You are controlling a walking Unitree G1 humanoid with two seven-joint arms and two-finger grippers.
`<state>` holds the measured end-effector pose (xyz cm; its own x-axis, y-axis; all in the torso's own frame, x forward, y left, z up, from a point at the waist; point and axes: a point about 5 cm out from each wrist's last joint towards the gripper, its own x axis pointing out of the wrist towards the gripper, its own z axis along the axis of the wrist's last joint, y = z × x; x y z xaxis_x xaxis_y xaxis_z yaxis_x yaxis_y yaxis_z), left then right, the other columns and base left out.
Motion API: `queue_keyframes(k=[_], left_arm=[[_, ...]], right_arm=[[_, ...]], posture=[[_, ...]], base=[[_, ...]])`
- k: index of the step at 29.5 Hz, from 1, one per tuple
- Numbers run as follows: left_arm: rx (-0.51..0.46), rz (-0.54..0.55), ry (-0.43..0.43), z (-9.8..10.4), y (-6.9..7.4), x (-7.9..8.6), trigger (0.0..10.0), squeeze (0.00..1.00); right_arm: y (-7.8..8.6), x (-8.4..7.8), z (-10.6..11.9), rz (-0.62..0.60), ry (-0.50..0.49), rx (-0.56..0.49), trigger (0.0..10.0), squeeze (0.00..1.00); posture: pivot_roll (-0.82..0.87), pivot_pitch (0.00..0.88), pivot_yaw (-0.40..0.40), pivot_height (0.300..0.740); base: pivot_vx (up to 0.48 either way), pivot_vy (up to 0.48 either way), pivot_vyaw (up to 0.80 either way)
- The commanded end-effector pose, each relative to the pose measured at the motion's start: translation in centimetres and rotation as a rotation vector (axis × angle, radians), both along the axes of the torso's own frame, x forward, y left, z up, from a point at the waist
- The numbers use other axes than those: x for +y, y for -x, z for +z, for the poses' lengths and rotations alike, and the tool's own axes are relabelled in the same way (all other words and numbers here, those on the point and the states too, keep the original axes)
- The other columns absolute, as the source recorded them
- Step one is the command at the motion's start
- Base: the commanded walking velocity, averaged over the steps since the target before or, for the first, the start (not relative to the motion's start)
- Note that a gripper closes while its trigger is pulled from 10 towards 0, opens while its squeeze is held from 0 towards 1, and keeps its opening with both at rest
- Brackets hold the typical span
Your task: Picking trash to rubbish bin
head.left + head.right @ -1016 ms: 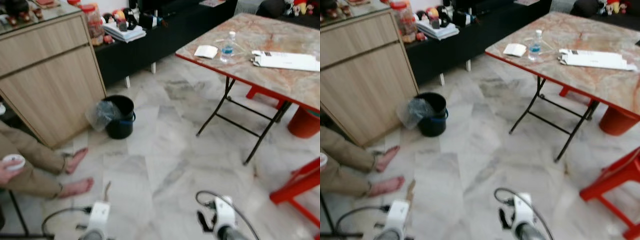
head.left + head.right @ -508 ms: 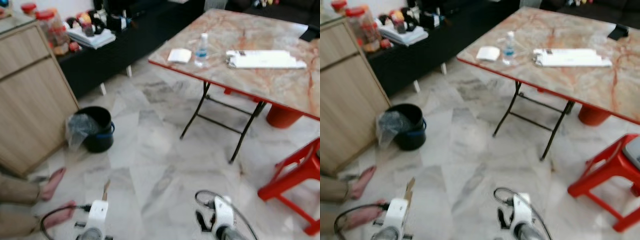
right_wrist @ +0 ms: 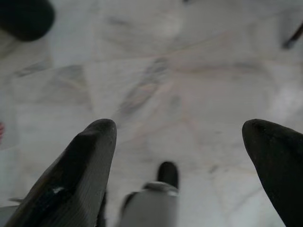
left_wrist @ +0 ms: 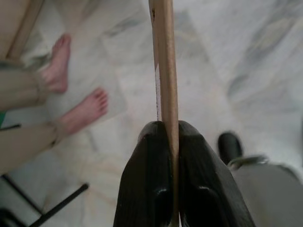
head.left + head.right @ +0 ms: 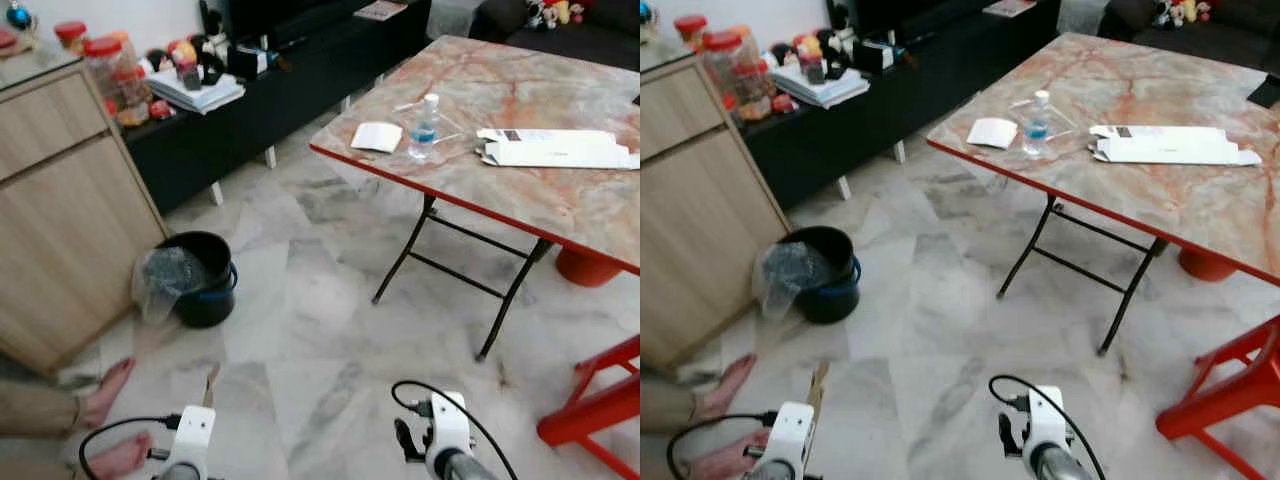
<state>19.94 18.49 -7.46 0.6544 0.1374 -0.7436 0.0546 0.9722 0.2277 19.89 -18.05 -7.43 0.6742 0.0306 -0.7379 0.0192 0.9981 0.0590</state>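
A black rubbish bin (image 5: pixel 207 279) with a crumpled clear plastic liner stands on the marble floor beside a wooden cabinet, ahead and to my left. My left gripper (image 4: pixel 169 130) is shut on a thin brown cardboard strip (image 4: pixel 164 71), seen edge-on in the left wrist view. In the eye views the strip (image 5: pixel 211 385) sticks up above my left wrist, well short of the bin. My right gripper (image 3: pixel 184 156) is open over bare floor, its fingers (image 3: pixel 80 161) wide apart with nothing between them.
A person's bare feet (image 5: pixel 108 392) rest on the floor at my near left. A folding marble-top table (image 5: pixel 520 190) at right carries a water bottle (image 5: pixel 425 127), a paper (image 5: pixel 377 137) and a flat white box (image 5: pixel 555 150). A red stool (image 5: pixel 600 405) stands at near right; a wooden cabinet (image 5: pixel 60 220) stands at left.
The whole picture has shifted, so the camera has moved; the person's legs now sit further to the edge. Both grippers have moved across at about the same height, the left one still shut on the strip.
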Motion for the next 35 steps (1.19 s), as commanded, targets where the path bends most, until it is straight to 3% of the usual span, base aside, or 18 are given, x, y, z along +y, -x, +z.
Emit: queue_keyframes(k=[1, 14, 23, 30, 35], left_arm=[[0.006, -0.010, -0.009, -0.07, 0.20, 0.24, 10.0, 0.00], [0.005, -0.014, -0.005, -0.09, 0.17, -0.02, 10.0, 0.00], [0.009, -0.010, -0.006, -0.12, 0.25, 0.09, 10.0, 0.00], [0.001, 0.006, -0.011, 0.09, -0.06, 0.54, 10.0, 0.00], [0.001, 0.012, -0.016, 0.13, -0.06, 0.81, 10.0, 0.00]], right_arm=[[-0.09, 0.15, 0.03, -0.002, -0.004, -0.003, 10.0, 0.00], [-0.19, 0.61, 0.03, 0.035, -0.007, 0.002, 10.0, 0.00], [-0.19, 0.54, 0.05, 0.047, 0.005, -0.001, 10.0, 0.00], [-0.10, 0.15, 0.03, 0.045, 0.016, 0.004, 10.0, 0.00], [0.18, -0.04, -0.09, 0.046, 0.026, 0.010, 10.0, 0.00]], posture=[[0.01, 0.062, 0.008, 0.740], [0.01, 0.055, 0.007, 0.740], [0.01, 0.075, -0.005, 0.740], [0.01, 0.099, -0.012, 0.740], [0.01, 0.109, -0.012, 0.740]], base=[[0.382, 0.000, 0.00], [0.385, 0.000, 0.00], [0.385, 0.000, 0.75], [0.386, 0.000, 0.00], [0.388, 0.000, 0.60]])
